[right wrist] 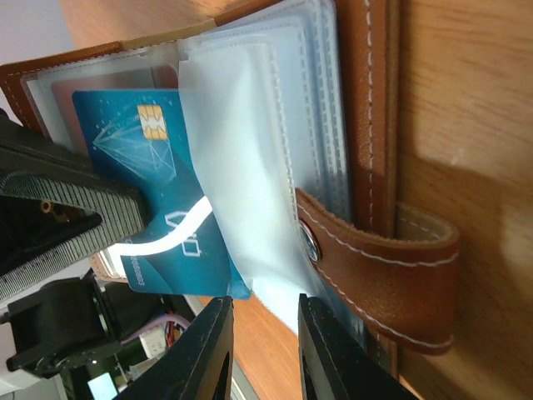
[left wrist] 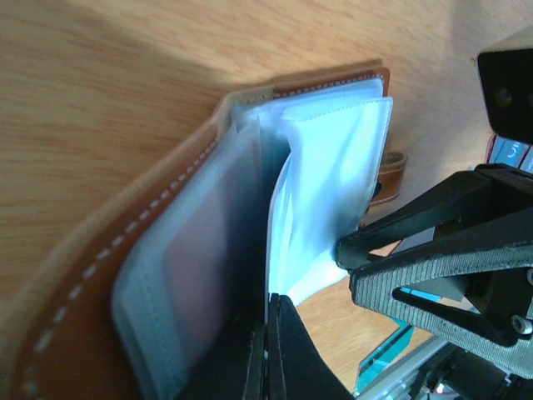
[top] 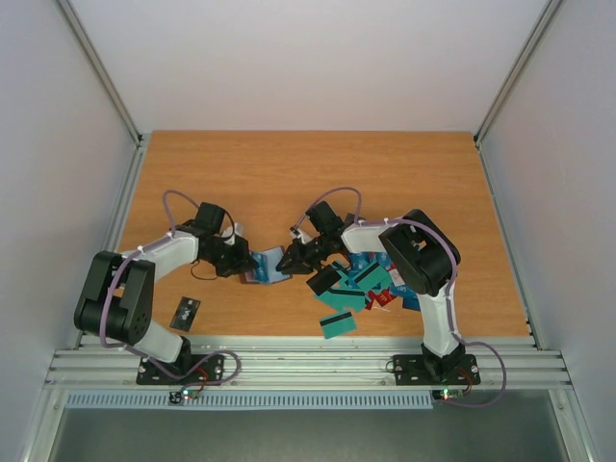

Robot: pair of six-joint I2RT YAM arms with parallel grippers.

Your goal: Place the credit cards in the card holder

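Left tool (left wrist: pixel 268 310), pressed together on a blue credit card, holds it partway in a clear sleeve (left wrist: pixel 325 192) of the card holder (left wrist: pixel 158 200) on the counter (top: pixel 318 173); beyond, the right tool (left wrist: pixel 343 267) — jaws partly apart, gripping nothing discernible — meets the sleeve edge where the card (right wrist: pixel 162 171) sits partway in. Farther off, loose credit cards (top: pixel 371 279) lie heaped. Likely hazard: flimsy plastic buckling or slipping free, and the card skidding past its pocket.

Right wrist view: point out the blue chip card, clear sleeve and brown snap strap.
blue chip card (right wrist: pixel 162 175), right wrist view, face below the chip.
clear sleeve (right wrist: pixel 241 167), right wrist view, middle of sheet.
brown snap strap (right wrist: pixel 391 267), right wrist view, leather past the snap.
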